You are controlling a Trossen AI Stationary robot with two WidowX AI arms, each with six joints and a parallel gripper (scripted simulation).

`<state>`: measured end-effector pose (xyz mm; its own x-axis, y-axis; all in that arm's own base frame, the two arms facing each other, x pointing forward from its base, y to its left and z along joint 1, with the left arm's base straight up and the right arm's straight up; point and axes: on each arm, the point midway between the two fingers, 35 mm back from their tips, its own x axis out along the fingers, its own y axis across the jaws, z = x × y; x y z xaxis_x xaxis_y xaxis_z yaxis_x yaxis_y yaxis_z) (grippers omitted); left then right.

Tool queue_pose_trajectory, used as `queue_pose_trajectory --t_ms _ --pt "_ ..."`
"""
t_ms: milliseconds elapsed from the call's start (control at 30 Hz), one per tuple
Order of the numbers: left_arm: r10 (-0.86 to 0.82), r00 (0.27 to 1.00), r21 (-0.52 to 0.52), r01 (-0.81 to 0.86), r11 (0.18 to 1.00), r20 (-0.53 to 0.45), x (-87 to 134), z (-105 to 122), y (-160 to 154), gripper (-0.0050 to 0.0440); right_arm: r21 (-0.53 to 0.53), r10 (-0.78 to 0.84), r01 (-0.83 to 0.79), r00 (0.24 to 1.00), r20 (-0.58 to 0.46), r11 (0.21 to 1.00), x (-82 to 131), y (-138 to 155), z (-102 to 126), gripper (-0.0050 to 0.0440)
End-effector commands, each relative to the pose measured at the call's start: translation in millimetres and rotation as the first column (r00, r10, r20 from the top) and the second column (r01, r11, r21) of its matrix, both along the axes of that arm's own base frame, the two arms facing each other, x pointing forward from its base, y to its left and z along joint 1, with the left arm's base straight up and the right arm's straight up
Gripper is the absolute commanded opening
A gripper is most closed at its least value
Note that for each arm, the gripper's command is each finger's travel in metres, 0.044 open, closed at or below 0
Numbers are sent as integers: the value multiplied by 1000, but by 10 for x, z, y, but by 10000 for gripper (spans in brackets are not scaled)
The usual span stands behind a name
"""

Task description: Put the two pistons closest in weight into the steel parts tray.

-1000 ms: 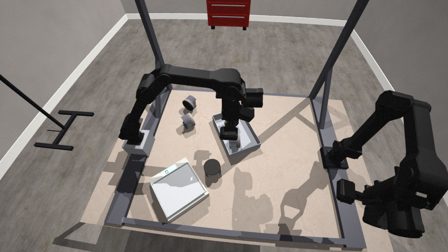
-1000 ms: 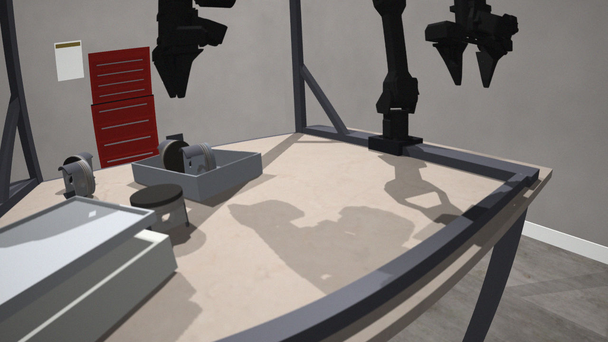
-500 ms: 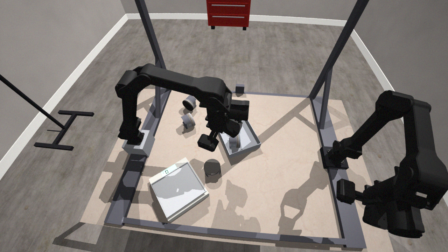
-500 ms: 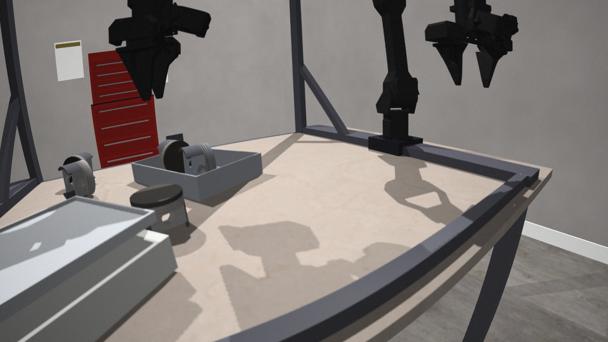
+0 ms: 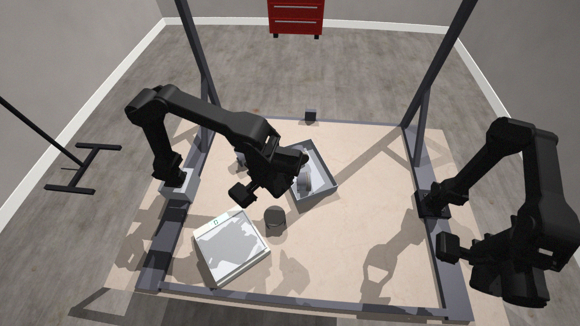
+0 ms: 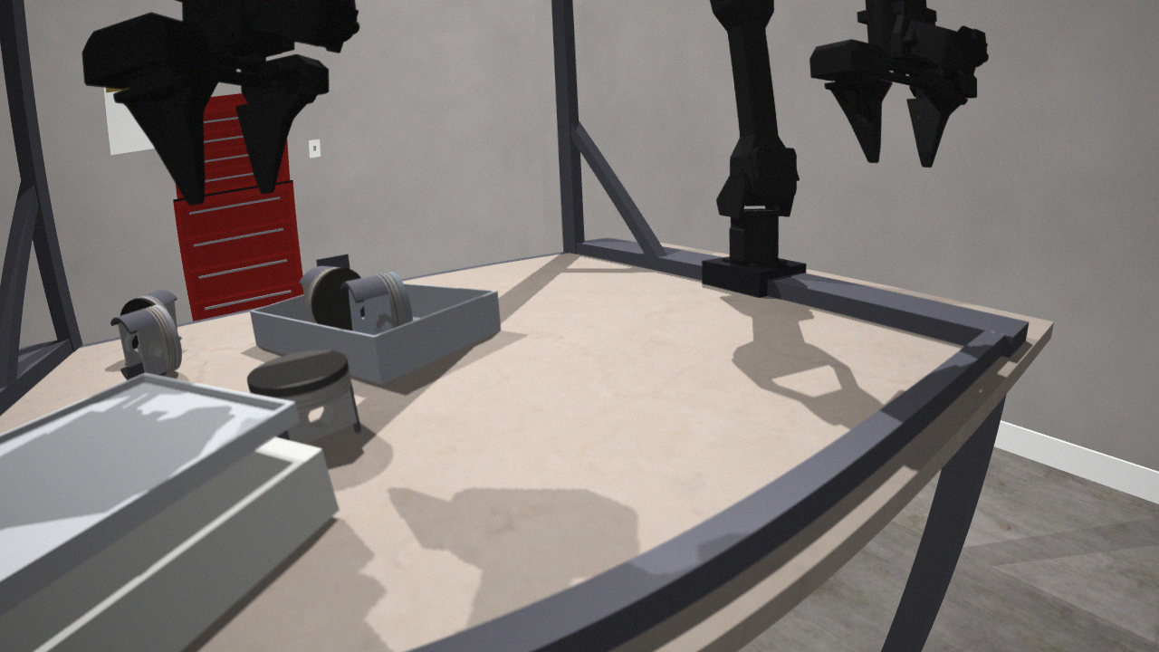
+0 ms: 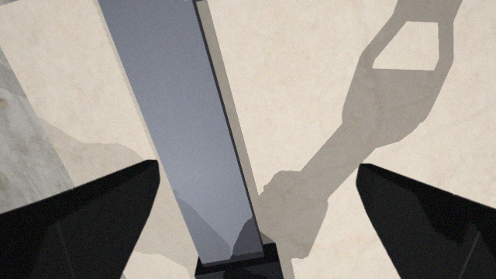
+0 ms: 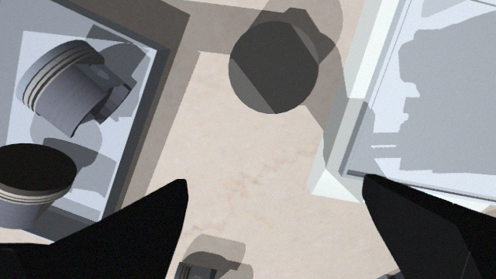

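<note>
red drawer cabinet by wall

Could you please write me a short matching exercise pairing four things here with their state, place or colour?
Things:
1. Scale
2. Steel tray
3. Piston nearest the scale
4. Drawer cabinet

Descriptions:
A. Red
B. Upright on the tabletop, dark crown up
C. Display reads 0
D. Has two pistons inside

Pairs: 1-C, 2-D, 3-B, 4-A

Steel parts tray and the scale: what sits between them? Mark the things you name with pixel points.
One piston (image 5: 274, 216) (image 6: 298, 374) (image 8: 273, 67), standing crown up on the table between tray (image 5: 324, 194) (image 6: 433, 340) (image 8: 160, 62) and scale (image 5: 265, 256) (image 6: 324, 486) (image 8: 360, 83). The right wrist view shows it best.
</note>
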<state>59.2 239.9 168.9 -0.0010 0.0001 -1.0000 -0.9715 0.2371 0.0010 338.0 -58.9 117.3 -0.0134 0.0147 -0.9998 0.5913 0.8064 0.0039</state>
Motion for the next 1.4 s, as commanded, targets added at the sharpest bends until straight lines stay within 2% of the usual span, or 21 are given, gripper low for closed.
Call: queue_pose_trajectory --t_ms 0,1067,1367 --pt "-2 1000 17 2 1000 5 8 47 38 400 -12 -38 39 998 45 999 -147 -193 124 378" --pt "-2 1000 17 2 1000 5 8 47 38 400 -19 -38 39 999 36 999 -1106 -1206 100 378" --pt "-2 1000 17 2 1000 5 8 47 38 400 -30 -37 38 999 38 999 -1135 -1250 100 378"
